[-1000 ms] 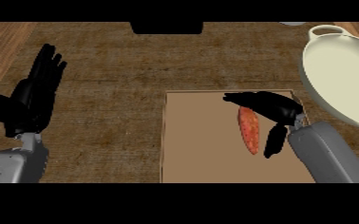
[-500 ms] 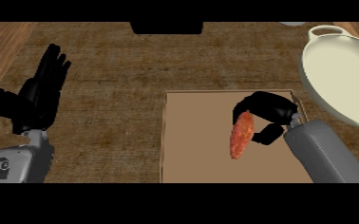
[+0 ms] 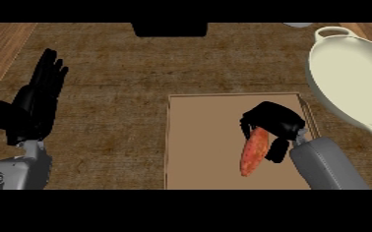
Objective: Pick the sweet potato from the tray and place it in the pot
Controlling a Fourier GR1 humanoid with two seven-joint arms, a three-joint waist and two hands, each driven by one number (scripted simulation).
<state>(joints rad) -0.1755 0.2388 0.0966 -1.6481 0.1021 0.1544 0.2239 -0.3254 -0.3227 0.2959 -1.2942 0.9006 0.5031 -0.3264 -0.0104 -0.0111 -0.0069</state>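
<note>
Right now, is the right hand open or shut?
Shut on the sweet potato: the right hand has its fingers curled round the upper end, over the tray.

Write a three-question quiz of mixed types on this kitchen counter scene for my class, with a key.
1. True or false: the sweet potato shows over the tray, not in the pot.
2. Fill the blank: the left hand, at the view's left with fingers up, is ____ (open or shut).
3. Which hand is curled round the sweet potato? A: left hand. B: right hand. C: neither.

Key: 1 true; 2 open; 3 B.
</note>
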